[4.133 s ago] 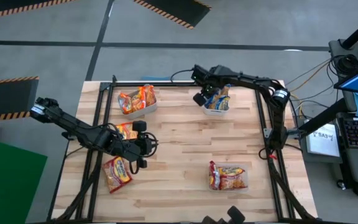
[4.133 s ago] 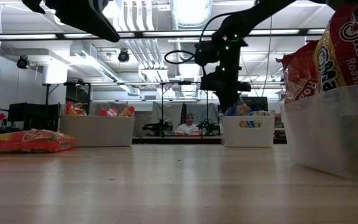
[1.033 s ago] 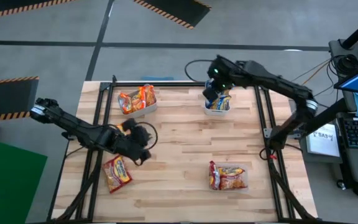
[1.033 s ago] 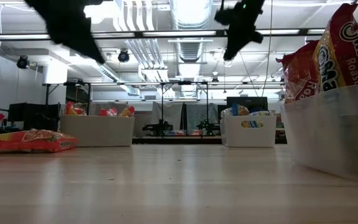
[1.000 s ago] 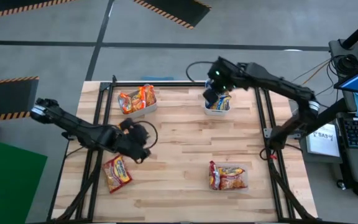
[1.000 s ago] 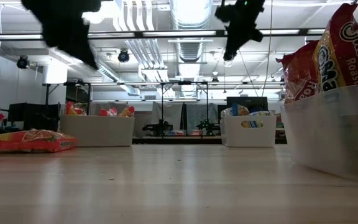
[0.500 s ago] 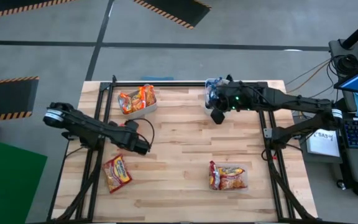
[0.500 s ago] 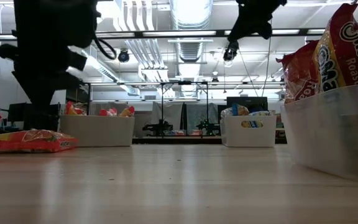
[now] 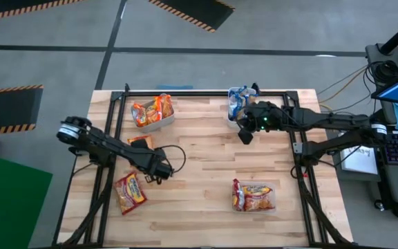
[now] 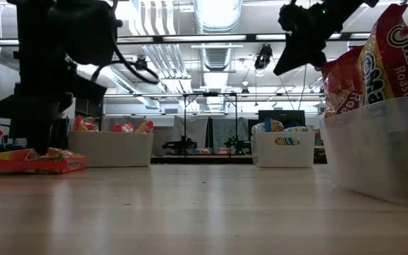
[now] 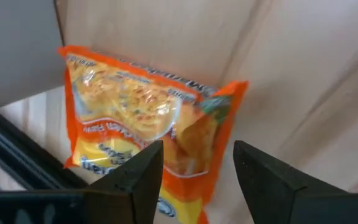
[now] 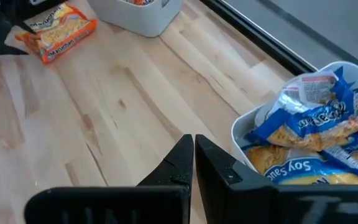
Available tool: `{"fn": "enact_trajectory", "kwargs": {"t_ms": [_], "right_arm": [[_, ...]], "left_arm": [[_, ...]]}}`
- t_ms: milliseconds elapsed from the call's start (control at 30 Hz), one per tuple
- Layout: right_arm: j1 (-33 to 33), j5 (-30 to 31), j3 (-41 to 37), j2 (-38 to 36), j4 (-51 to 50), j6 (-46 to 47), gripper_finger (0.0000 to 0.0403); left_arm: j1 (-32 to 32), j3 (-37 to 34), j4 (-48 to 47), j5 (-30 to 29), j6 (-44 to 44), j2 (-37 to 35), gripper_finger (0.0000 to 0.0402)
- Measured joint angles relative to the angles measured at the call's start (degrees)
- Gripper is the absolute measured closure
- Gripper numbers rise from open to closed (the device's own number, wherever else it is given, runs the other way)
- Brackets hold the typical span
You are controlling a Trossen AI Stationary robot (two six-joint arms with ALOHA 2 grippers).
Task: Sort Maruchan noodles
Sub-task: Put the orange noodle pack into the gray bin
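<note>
I have the left hand [image 9: 159,173] low over the near left part of the desk [image 9: 206,159], fingers spread with nothing between them, and in the left wrist view an orange noodle packet [image 11: 148,134] lies flat on the wood directly ahead of the fingertips. In the high view a loose red packet [image 9: 130,193] sits just beside that hand, toward the near edge, and an orange packet [image 9: 141,142] lies on its far side. The right hand [image 9: 244,135] hangs above the desk near the bin of blue packets [image 9: 238,102], its fingers closed and empty (the right wrist view shows them pressed together). The remaining noodles are already grouped: orange and red ones in the far left bin [image 9: 152,111], red ones in the near right bin [image 9: 254,196]. Handling judgement: I expect each packet to be light, with a thin crinkly wrapper that slides easily on wood and a brittle noodle block inside that will crack under hard squeezing. I would take hold across the short width near one end, where the block gives the fingers something firm, or pinch the sealed end flap. A grip on the slack middle film alone is likely to slip.
</note>
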Motion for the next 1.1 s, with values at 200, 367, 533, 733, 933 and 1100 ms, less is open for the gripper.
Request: {"fn": "enact_trajectory", "kwargs": {"t_ms": [200, 367, 533, 733, 933, 1100], "right_arm": [[0.0, 0.0, -3.0, -0.6, 3.6, 0.6, 0.0394], [0.0, 0.0, -4.6, -0.5, 6.2, 0.6, 0.0394], [0.0, 0.0, -5.1, -0.5, 6.8, 0.5, 0.0394], [0.9, 0.1, -5.1, -0.5, 7.9, -0.1, 0.0394], [2.2, 0.1, -5.1, -0.5, 8.0, -0.6, 0.0394], [2.8, 0.0, -5.1, -0.5, 8.2, -1.5, 0.0394]], "left_arm": [[0.3, -1.9, -0.6, -0.1, -0.9, 1.6, 0.0235], [0.3, -5.1, -0.2, -1.0, -3.8, 1.8, 0.0243], [0.1, -6.0, 0.1, -1.1, -4.9, 1.7, 0.0294], [0.1, -4.9, 0.4, 0.0, -5.0, 1.3, 0.0392], [-0.1, -2.0, -0.1, -2.0, -4.8, -2.6, 0.0399], [-0.1, 0.9, -0.1, -8.1, -4.2, -11.6, 0.0401]]}}
